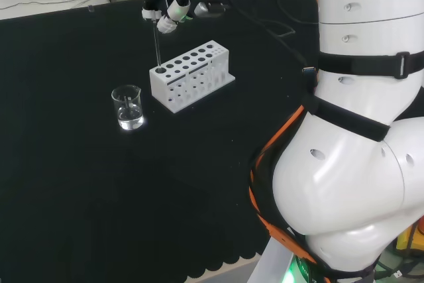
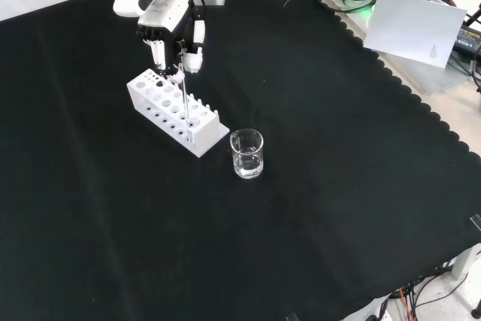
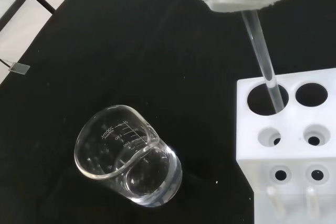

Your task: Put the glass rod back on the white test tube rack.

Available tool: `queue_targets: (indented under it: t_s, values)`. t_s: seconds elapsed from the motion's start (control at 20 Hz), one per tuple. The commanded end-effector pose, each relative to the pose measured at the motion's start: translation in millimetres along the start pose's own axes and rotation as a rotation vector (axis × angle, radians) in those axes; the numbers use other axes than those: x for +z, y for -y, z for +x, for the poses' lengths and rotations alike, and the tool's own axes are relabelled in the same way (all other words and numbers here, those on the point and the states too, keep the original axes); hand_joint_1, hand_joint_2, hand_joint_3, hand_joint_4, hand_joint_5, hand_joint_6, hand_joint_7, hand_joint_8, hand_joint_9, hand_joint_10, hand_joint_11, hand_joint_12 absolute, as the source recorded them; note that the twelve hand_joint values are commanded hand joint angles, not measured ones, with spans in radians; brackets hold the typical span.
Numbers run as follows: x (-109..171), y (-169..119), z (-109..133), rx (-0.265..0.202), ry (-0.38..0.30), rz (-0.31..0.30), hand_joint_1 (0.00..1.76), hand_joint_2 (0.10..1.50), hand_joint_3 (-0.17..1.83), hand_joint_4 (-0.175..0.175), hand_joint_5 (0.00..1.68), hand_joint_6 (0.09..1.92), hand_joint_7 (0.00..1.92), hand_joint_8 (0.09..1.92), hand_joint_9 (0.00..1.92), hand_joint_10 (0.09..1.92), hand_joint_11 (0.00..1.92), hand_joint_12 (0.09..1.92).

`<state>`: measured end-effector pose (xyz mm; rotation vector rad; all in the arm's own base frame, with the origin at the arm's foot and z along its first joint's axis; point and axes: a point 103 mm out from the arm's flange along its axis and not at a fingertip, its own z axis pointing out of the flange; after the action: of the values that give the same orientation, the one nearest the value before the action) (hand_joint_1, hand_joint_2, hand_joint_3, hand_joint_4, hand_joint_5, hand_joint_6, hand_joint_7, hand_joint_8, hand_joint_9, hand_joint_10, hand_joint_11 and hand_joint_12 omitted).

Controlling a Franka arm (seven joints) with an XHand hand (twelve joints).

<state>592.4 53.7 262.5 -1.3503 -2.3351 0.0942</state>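
Note:
The white test tube rack (image 1: pixel 192 74) stands mid-bench on the black cloth, its top pierced by two rows of holes. My hand (image 1: pixel 169 14) hovers over the rack's left end in the head view, its fingers pinching the top of a thin clear glass rod (image 1: pixel 157 48). The rod hangs nearly upright, and its lower end sits inside a corner hole of the rack (image 3: pixel 294 140), as the wrist view shows with the rod (image 3: pixel 262 56) entering that hole. In the front view the hand (image 2: pixel 169 20) holds the rod (image 2: pixel 183 95) above the rack (image 2: pixel 173 107).
A small glass beaker (image 1: pixel 128 107) holding clear liquid stands close to the rack's end, seen again in the front view as the beaker (image 2: pixel 246 153) and in the wrist view as the beaker (image 3: pixel 126 156). White paper (image 2: pixel 417 28) lies past the cloth's scalloped edge. The arm's links (image 1: pixel 358 130) stand at the right.

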Motion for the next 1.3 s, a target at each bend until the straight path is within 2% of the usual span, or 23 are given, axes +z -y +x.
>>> queue_targets:
  t_s: [0.05, 0.5, 1.0, 1.3]
  values:
    - [3, 1, 1, -0.001, 0.005, 0.005, 1.43, 0.86, -0.17, -0.175, 0.59, 0.80, 0.73, 0.81, 1.76, 0.77, 1.84, 0.95]
    - [2, 2, 2, -0.004, -0.007, 0.010, 1.42, 0.85, -0.17, -0.175, 0.56, 0.79, 0.68, 0.82, 1.77, 0.75, 1.86, 0.95]
    - [19, 4, -6, -0.003, 0.000, 0.045, 1.42, 0.84, -0.17, -0.175, 0.52, 0.78, 0.66, 0.82, 1.78, 0.74, 1.87, 0.95]
    - [19, 5, -6, -0.003, 0.004, 0.043, 1.42, 0.84, -0.17, -0.175, 0.51, 0.77, 0.65, 0.83, 1.78, 0.73, 1.86, 0.95]
